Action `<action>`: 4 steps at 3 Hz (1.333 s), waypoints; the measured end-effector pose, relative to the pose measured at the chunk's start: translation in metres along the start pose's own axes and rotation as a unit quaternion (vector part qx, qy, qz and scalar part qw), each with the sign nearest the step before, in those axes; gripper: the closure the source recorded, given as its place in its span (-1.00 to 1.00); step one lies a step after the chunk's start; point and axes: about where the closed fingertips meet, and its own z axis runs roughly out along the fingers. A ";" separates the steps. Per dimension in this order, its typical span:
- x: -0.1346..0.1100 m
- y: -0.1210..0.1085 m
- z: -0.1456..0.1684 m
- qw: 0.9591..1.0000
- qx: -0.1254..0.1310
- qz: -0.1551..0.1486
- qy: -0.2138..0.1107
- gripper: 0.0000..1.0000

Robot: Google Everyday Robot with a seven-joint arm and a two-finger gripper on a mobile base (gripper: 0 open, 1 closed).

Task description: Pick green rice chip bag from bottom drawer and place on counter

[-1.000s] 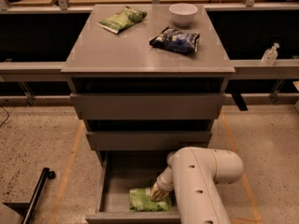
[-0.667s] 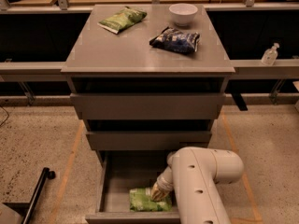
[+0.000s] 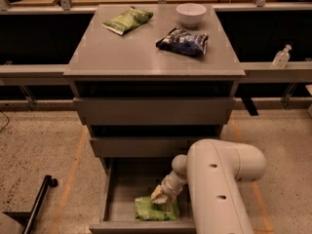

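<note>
Gripper (image 3: 163,195) has risen a little since a second ago, low in the open bottom drawer (image 3: 122,189) at 6 o'clock, over the green rice chip bag (image 3: 148,211); whether it still touches the bag, I cannot tell; the bag has not shifted and lies by the drawer's front wall. The white arm (image 3: 219,189) rises at 5 o'clock and hides the drawer's right side; two shut drawers (image 3: 153,110) overhang above. On the counter (image 3: 136,52): a darker green bag (image 3: 127,20) at 11 o'clock, a white bowl (image 3: 191,13) at 1 o'clock, a dark blue-and-white bag (image 3: 183,41) just beside it.
</note>
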 end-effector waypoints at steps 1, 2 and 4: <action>0.007 0.053 -0.054 0.995 -0.009 -0.091 -0.043 -1.00; 0.006 0.049 -0.052 0.996 -0.009 -0.085 -0.040 -1.00; -0.003 -0.002 0.009 0.999 -0.044 -0.028 -0.001 -1.00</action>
